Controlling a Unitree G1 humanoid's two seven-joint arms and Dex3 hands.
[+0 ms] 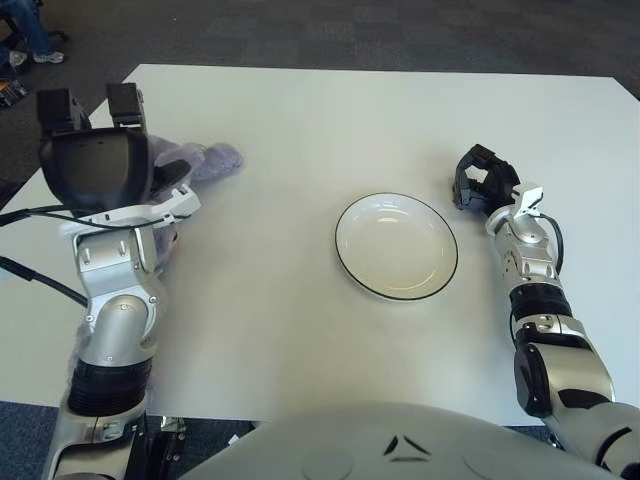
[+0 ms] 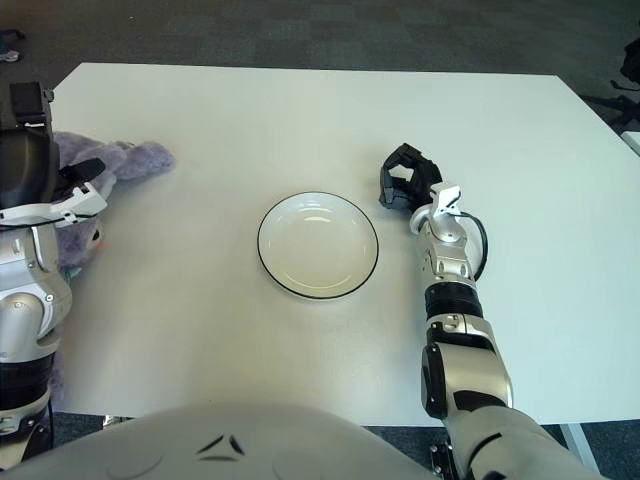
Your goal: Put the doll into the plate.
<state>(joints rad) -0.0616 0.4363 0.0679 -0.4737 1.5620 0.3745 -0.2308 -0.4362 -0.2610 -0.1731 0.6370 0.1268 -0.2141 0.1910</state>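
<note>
The doll (image 1: 207, 158) is a purple plush lying near the table's left edge; its pale face (image 2: 86, 238) shows in the right eye view. My left hand (image 1: 108, 138) hangs over the doll's near part and hides most of its body. Its fingers (image 1: 124, 101) are spread and point away from me, with no visible hold on the plush. The white plate (image 1: 396, 250) with a dark rim sits empty at the table's middle right. My right hand (image 1: 483, 181) shows just to the right of the plate, fingers loosely bent around nothing.
The white table (image 1: 300, 130) spreads wide between doll and plate. A black cable (image 1: 30, 215) loops off my left forearm past the table's left edge. Dark carpet surrounds the table, and a person's feet (image 1: 30, 45) show at the far left.
</note>
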